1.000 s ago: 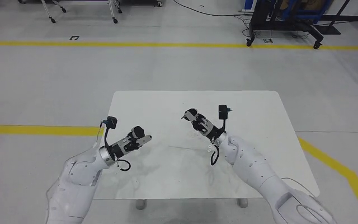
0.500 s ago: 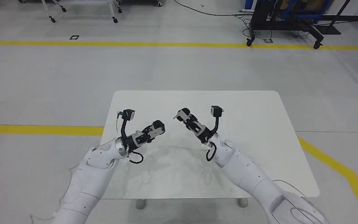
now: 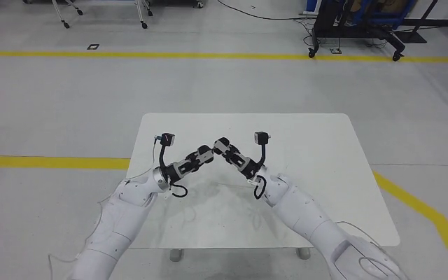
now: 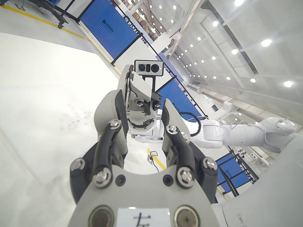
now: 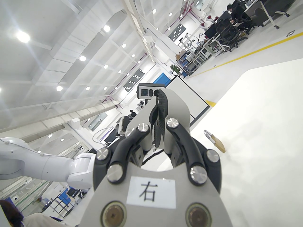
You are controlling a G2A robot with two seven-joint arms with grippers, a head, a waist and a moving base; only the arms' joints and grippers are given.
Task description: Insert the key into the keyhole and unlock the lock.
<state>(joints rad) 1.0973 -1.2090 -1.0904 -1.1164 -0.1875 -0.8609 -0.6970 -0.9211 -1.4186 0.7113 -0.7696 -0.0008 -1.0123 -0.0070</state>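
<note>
A brass padlock [image 5: 214, 140] with a silver shackle lies flat on the white table [image 3: 315, 140]. My two grippers meet tip to tip above the table's middle. The right gripper [image 3: 221, 145] [image 5: 159, 93] is shut, and a thin metal edge, apparently the key [image 5: 154, 119], shows between its pads. The left gripper [image 3: 205, 152] [image 4: 144, 102] is open. In the left wrist view its fingers [image 4: 120, 109] stand on either side of the right gripper's [image 4: 129, 76] tip. The padlock lies apart from both grippers, below and beside the right one.
The table top carries faint scuff marks [image 4: 78, 119]. Yellow floor lines [image 3: 210, 54] and racks on wheels [image 3: 357, 28] stand well behind the table.
Both arms have swung inward over the table's middle. The left gripper moved right and away from me, the right gripper moved left, and their tips now meet.
</note>
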